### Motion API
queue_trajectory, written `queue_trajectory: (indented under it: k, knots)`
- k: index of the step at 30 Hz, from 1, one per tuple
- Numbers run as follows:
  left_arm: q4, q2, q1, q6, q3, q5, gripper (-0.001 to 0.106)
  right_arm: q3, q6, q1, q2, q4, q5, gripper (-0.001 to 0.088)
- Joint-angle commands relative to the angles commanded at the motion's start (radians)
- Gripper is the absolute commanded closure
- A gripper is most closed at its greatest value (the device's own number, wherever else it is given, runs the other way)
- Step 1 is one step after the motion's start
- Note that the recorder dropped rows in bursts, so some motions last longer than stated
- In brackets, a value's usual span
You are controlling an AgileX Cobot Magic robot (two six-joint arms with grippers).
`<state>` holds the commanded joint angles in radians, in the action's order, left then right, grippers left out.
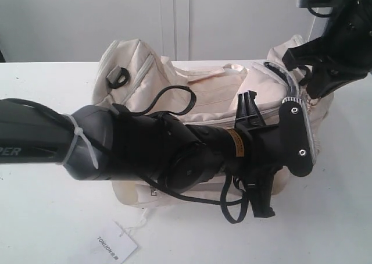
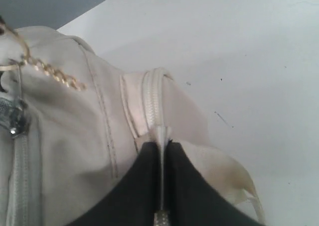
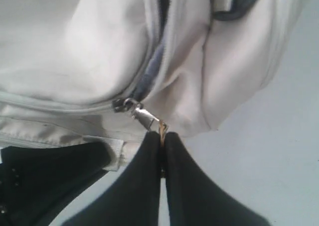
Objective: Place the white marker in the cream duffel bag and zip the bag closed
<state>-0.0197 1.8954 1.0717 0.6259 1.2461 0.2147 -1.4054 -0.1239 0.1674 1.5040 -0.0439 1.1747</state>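
The cream duffel bag point(image 1: 203, 92) lies across the middle of the table. My left arm point(image 1: 145, 147) reaches across its front to its right end. There my left gripper point(image 2: 162, 140) is shut on a thin cream tab point(image 2: 160, 132) at the end of a zip seam. My right gripper point(image 3: 161, 134) is shut on the gold zipper pull point(image 3: 161, 127), which hangs from the metal slider point(image 3: 127, 105). Past the slider a still-open gap shows the bag's dark grey inside. A gold chain point(image 2: 55, 75) lies on the bag's side. The white marker is out of view.
A white paper tag point(image 1: 111, 246) with black letters lies on the table point(image 1: 40, 217) in front of the bag, tied on by a thin string. The right arm point(image 1: 337, 49) hangs over the bag's right end. A white wall stands behind.
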Motion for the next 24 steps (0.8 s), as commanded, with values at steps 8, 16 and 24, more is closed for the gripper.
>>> queue_trajectory:
  k: [8,16,24]
  knots:
    - [0.004,0.0,0.0,-0.002,0.0,-0.008,0.105,0.0,0.0,0.0,0.0,0.003,-0.125,0.0868]
    - [0.004,0.0,0.0,-0.002,0.0,-0.08,0.105,0.0,0.004,0.0,-0.004,0.003,-0.276,0.0868]
    - [0.004,0.0,0.0,-0.002,0.0,-0.111,0.105,0.0,0.022,0.0,-0.056,0.003,-0.464,0.0868]
